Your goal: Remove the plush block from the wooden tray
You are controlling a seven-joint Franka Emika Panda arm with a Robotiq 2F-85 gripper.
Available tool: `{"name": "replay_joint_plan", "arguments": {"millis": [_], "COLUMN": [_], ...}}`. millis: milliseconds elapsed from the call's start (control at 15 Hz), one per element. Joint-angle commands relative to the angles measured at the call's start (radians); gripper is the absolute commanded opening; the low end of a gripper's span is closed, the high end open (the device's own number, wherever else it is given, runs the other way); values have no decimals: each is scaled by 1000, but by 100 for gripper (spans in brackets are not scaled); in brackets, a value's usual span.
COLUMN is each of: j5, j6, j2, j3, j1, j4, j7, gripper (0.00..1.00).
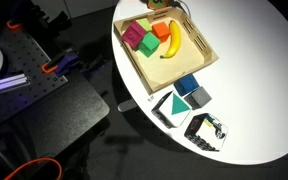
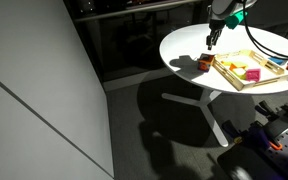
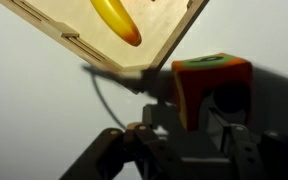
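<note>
The gripper (image 2: 212, 42) hangs just above the plush block (image 2: 205, 62); its fingers are partly spread. The block sits on the table (image 2: 182, 45), just left of the wooden tray (image 3: 154, 45). Rising straight up looks safest, nudging neither.

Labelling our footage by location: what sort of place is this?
Probably a robotics lab: perforated mounting board, loose orange cable, and a white table staged with toy blocks in a wooden tray.
</note>
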Motion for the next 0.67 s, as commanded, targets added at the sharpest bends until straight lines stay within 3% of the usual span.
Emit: {"name": "replay_joint_plan", "arguments": {"millis": [0,133,600], "j5": [-6,7,63], "j6": [2,-48,-319], "j2": [-74,-101,-215], "j3": [-27,-24,0], "j1": [22,21,10], "j4": [-54,-59,-64], "j7": [115,140,122], "gripper": [89,100,100]}}
